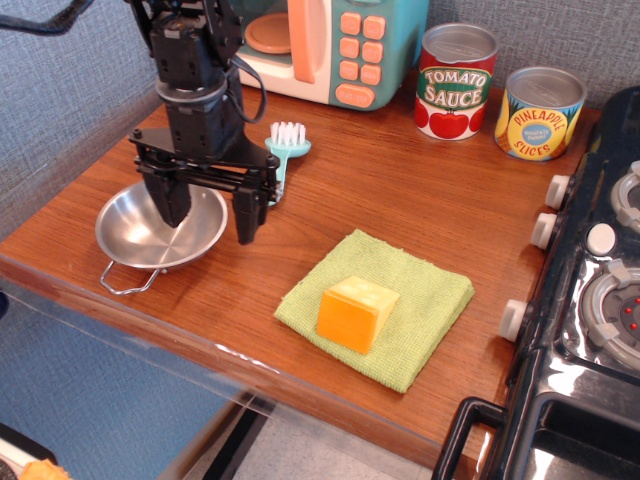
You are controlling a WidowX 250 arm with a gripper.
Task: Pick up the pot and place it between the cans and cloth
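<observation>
Your cloth (395, 305) sits front-center w/ an orange block (356, 313) on it. Gripper (211, 213) is wide open, nothing held, straddling the pot's right rim. Pot (135, 232) is at the front-left corner, empty inside. Both cans (497, 96) are back right, tops closed.
</observation>
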